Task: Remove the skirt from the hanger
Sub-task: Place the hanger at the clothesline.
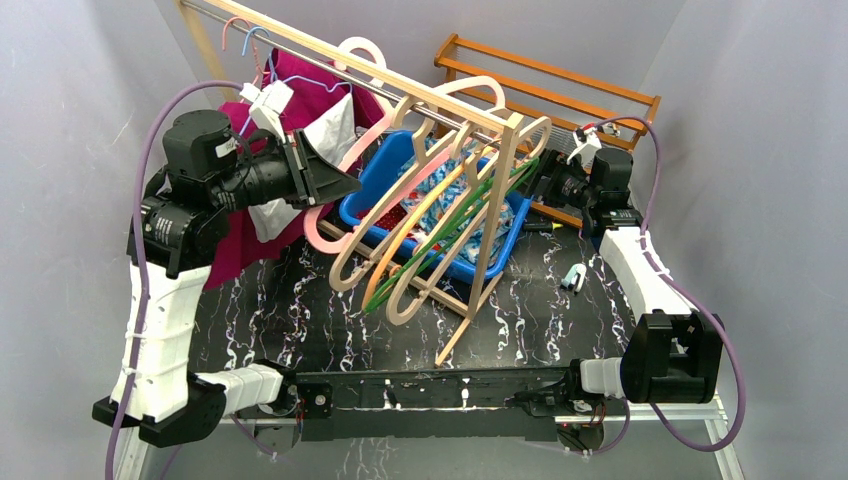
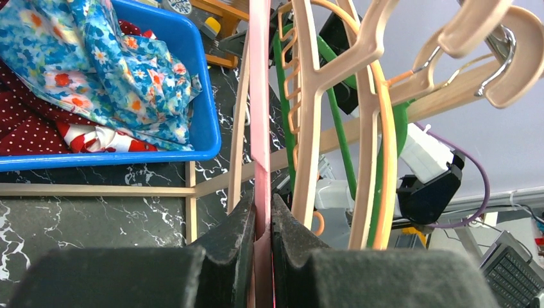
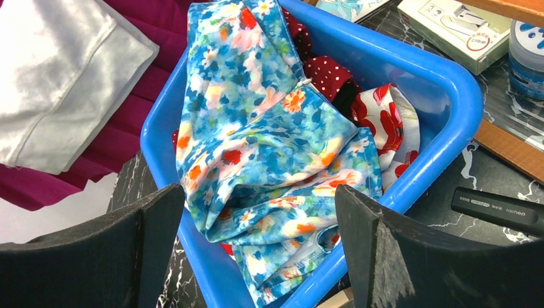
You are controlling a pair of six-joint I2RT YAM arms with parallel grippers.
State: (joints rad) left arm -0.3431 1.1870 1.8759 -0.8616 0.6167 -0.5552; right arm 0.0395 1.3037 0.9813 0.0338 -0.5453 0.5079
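The skirt (image 3: 269,147), blue with orange and red flowers, lies crumpled in the blue bin (image 3: 442,96), on top of red dotted cloth. My right gripper (image 3: 256,192) hovers open to the right of the bin, pointing toward the skirt, touching nothing. In the top view the skirt (image 1: 450,215) shows behind hanging hangers. My left gripper (image 2: 262,205) is shut on the flat bar of a bare pink hanger (image 2: 260,96), which hangs from the wooden rail (image 1: 400,85). No garment is on that pink hanger (image 1: 322,232).
Several empty wood, green and orange hangers (image 1: 470,210) hang from the rail in front of the bin. A magenta garment (image 1: 240,240) and white cloth (image 3: 58,83) hang at left. A wooden rack (image 1: 560,80), boxes (image 3: 459,29) and a black-handled tool (image 3: 497,210) lie at right.
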